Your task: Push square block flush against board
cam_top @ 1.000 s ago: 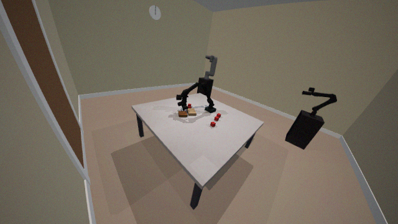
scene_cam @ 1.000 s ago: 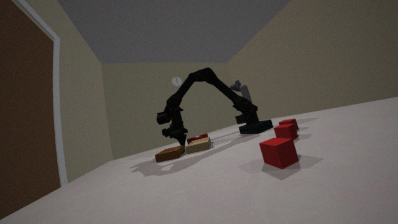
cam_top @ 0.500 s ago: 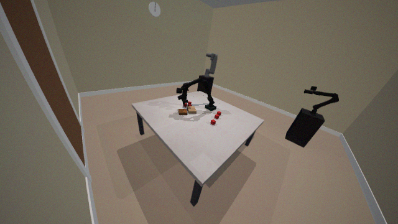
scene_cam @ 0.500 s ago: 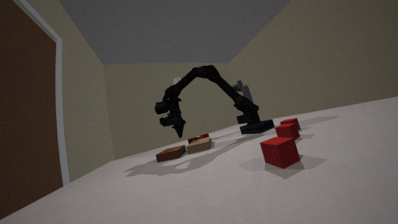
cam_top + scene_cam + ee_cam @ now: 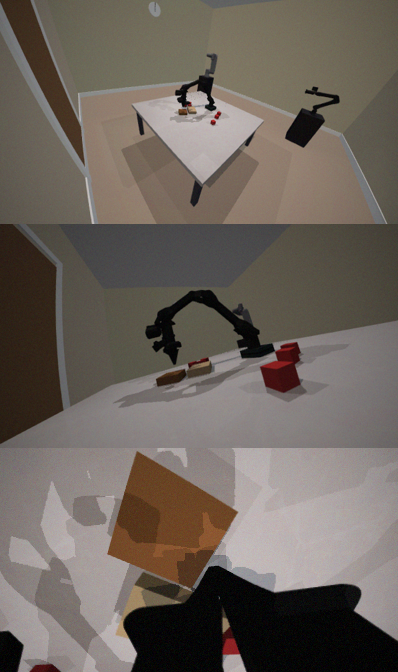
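Note:
The brown square block point(image 5: 183, 112) point(image 5: 171, 378) point(image 5: 170, 518) lies flat on the table. The pale tan board point(image 5: 192, 110) point(image 5: 199, 370) point(image 5: 124, 616) lies flat next to it, on the side toward the arm's base. In the wrist view the board is partly hidden by the fingers. A narrow gap seems to show between the two parts; whether they touch at any corner I cannot tell. My gripper point(image 5: 175, 363) point(image 5: 213, 570) is shut and empty. Its tips point down above and behind the two parts, just off a corner of the brown block in the wrist view.
Three red cubes point(image 5: 212, 122) point(image 5: 280, 376) stand on the white table point(image 5: 193, 146) point(image 5: 211, 423), to the right of the parts. More red point(image 5: 198, 361) point(image 5: 231, 646) shows close behind the tan board. The arm's base is at the back right of the parts.

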Tool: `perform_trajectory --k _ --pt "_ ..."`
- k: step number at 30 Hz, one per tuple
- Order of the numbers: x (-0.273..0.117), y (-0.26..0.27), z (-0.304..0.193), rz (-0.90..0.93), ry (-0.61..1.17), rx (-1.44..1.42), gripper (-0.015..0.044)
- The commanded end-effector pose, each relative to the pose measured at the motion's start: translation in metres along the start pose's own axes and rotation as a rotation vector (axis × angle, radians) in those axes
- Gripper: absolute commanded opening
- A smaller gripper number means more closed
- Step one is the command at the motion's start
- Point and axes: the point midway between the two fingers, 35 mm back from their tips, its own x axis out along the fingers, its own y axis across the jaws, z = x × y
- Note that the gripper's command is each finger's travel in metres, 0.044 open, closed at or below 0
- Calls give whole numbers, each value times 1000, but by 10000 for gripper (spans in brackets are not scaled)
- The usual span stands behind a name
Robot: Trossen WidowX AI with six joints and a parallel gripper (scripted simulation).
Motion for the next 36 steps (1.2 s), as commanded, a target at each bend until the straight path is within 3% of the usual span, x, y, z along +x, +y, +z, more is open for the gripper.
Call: perform_trajectory --k 1,25,30,36 --pt "0 10 11 0 0 -118 0" --pt "0 98 69 6 -8 -938 0" --pt "0 104 72 6 -9 -988 0" --pt "55 104 73 6 -9 -988 0"
